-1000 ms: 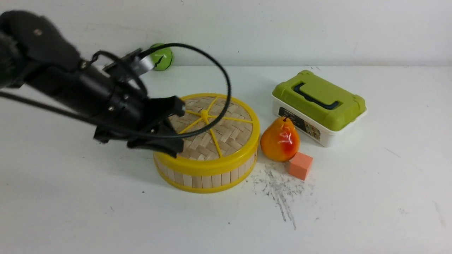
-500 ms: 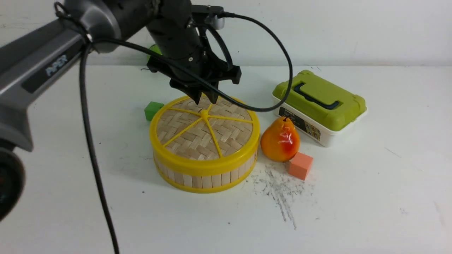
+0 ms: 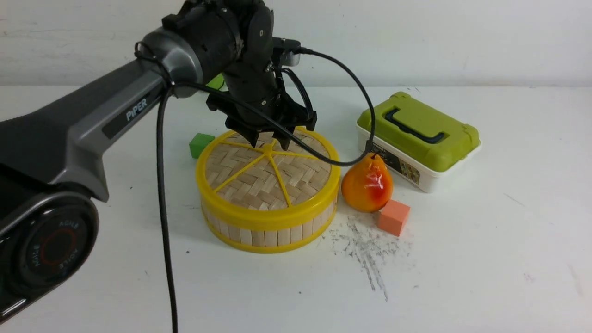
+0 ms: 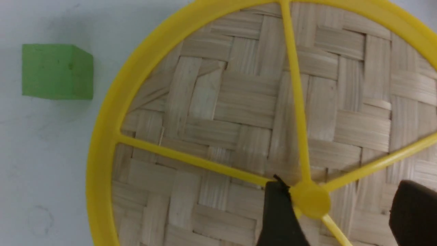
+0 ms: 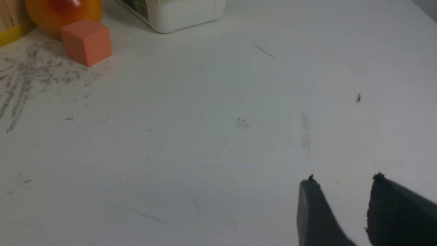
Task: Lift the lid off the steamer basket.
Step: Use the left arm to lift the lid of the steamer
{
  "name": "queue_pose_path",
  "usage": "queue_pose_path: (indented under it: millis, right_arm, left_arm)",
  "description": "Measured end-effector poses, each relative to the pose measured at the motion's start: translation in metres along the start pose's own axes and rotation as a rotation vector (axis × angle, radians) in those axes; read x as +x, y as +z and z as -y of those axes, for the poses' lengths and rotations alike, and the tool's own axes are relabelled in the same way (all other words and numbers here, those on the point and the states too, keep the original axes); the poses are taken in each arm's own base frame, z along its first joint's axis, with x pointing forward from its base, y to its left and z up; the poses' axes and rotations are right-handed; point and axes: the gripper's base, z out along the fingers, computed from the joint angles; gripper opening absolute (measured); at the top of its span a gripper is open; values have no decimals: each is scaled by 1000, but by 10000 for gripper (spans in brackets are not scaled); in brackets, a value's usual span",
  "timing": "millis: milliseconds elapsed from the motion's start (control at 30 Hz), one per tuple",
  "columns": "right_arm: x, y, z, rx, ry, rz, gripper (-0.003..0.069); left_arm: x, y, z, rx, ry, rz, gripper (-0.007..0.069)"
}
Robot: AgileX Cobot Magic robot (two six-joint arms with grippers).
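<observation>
Left pincer [image 3: 269, 144] is down over the middle of the lid [image 3: 259, 182], its jaws partly spread and pointing at the weave. They straddle the small centre knob [image 4: 310, 201]. In the left wrist view one dark finger [image 4: 278, 215] is right against the knob's side. The other stands clear of it, with a gap of bamboo between. Nothing is clamped.

Lid is seated flat on the steamer basket [image 3: 273, 236], yellow rim on yellow rim, spokes running out from the knob. Basket stands on the white table [image 3: 485, 259], centre-left in the front view.

Green cube [image 3: 201, 144] is just beyond the basket's left side, close to it but apart. Pear [image 3: 367, 182], orange and red, sits just beside the basket's right wall; whether they touch I cannot tell. Orange cube [image 3: 393, 216] is tight against the pear's near side. White box with green lid [image 3: 418, 138] is behind the pear. Grey scuff marks [image 3: 365, 252] lie on the table in front of the pear.

Right pincer [image 5: 344, 212] shows only in its own wrist view: jaws a little apart, empty, above bare tabletop, well away from the basket.
</observation>
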Motion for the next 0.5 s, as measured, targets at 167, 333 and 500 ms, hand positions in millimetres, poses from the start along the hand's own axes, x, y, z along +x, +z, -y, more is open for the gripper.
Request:
queue_pose_path:
  millis: [167, 333, 500]
  right_arm:
    - [0, 0, 0, 0, 0, 0, 240]
    - [0, 0, 0, 0, 0, 0, 240]
    - [0, 0, 0, 0, 0, 0, 240]
  left_arm:
    - [1, 9, 0, -8, 1, -8, 353]
    - [3, 14, 0, -11, -1, -23, 277]
    - [3, 14, 0, -16, -30, -28, 140]
